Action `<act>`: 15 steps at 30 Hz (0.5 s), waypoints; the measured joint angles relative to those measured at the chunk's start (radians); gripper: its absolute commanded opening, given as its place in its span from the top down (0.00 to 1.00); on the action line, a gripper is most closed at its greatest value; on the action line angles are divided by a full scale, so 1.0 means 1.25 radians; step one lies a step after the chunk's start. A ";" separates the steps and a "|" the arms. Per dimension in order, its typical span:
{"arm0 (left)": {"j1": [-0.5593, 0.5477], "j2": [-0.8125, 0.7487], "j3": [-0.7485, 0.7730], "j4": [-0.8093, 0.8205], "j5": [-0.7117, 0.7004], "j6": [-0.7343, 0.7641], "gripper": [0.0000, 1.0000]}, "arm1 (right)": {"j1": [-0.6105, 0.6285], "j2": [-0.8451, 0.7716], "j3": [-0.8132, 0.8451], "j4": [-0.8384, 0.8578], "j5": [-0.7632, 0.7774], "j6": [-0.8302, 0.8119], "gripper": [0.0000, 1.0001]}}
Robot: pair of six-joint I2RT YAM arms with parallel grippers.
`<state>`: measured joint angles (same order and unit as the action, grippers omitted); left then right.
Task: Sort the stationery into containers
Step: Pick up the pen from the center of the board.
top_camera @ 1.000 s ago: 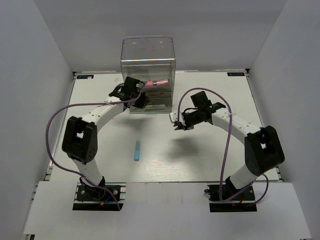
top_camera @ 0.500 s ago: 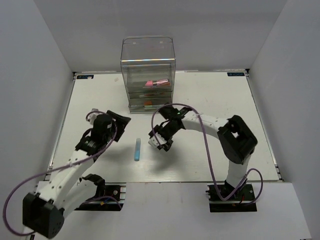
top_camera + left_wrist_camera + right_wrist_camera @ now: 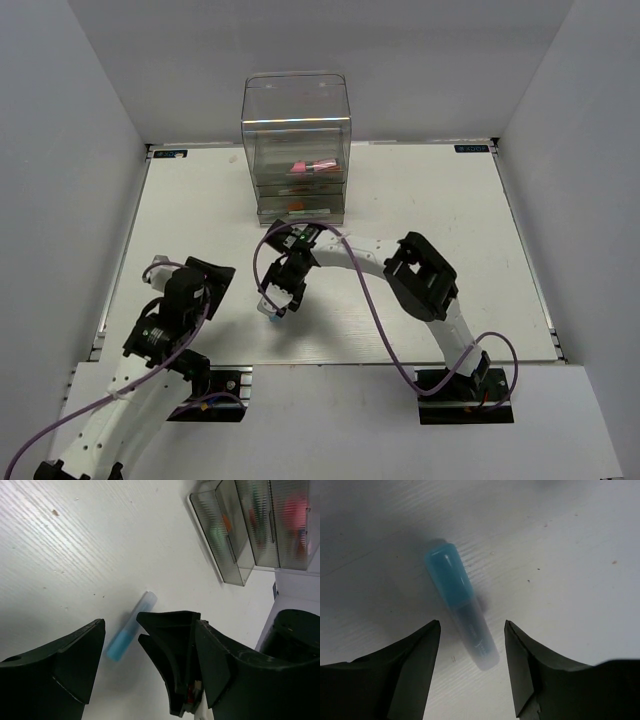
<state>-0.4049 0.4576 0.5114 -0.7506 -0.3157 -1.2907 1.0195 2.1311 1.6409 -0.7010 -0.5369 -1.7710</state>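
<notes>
Hovering over the light blue marker (image 3: 462,607), your right fingers (image 3: 405,670) stand apart; it lies skewed toward 11 o'clock, so closing could roll it free. Your left fingers (image 3: 65,660) are apart too, empty.

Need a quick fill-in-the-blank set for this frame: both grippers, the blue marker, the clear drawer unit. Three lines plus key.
1. The right gripper hovers over the stubby light blue marker with one finger on each ____ of it.
2. The left gripper has its jaws ____ and holds nothing.
3. In the tall clear plastic drawer unit, the contents of the uppermost drawer look ____.

Missing words: side; open; pink.
</notes>
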 measured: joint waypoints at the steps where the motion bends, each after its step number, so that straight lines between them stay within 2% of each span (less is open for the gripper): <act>1: 0.000 -0.009 0.000 -0.011 -0.004 -0.001 0.18 | 0.003 0.011 0.006 -0.007 0.010 -0.002 0.42; 6: 0.000 -0.065 0.000 -0.059 -0.023 -0.012 0.18 | 0.011 0.049 0.045 -0.034 0.047 -0.010 0.45; 15: 0.000 -0.128 -0.018 -0.104 -0.039 -0.028 0.18 | 0.012 0.083 0.104 -0.143 0.085 -0.043 0.75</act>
<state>-0.4049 0.2981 0.4889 -0.8806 -0.3649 -1.3262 1.0340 2.2345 1.7714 -0.8803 -0.4313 -1.8252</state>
